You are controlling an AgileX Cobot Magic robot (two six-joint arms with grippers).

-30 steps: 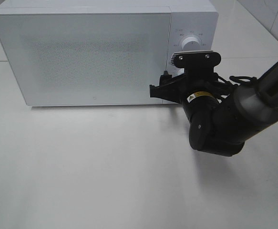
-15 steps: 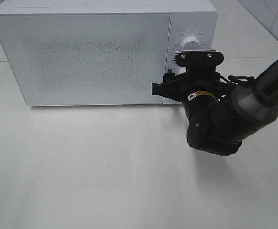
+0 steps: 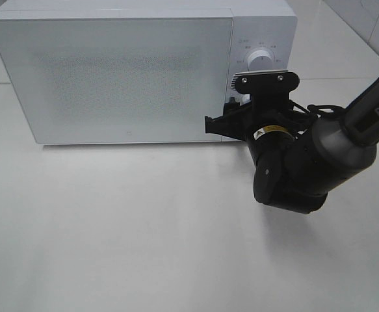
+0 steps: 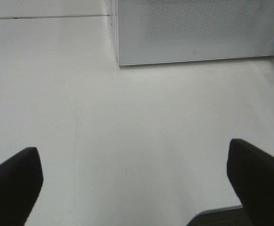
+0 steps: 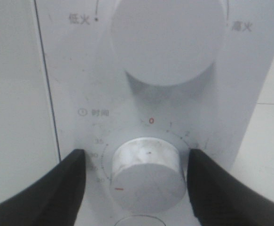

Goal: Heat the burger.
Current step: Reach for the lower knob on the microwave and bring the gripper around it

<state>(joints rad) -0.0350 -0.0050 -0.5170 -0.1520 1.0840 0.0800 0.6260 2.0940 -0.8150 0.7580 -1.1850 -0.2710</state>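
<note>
The right claw (image 5: 137,162) has hardly shifted since a second ago. Its jaws stand part-open astride the timer knob (image 5: 146,176) with narrow gaps either side, while the left claw (image 4: 133,155) gapes wide and empty. Beside the right claw the microwave (image 3: 130,71) is shut, its frosted door hiding the contents; the burger, unseen, is presumably inside: soft, light, loosely stacked, best cradled low.

You have bright, even light from above: the table (image 3: 111,247) washes almost white, with only a soft shadow under the microwave (image 3: 111,78) at mid-frame. Your right wrist picture is soft, the timer knob (image 5: 146,174) slightly blurred.
</note>
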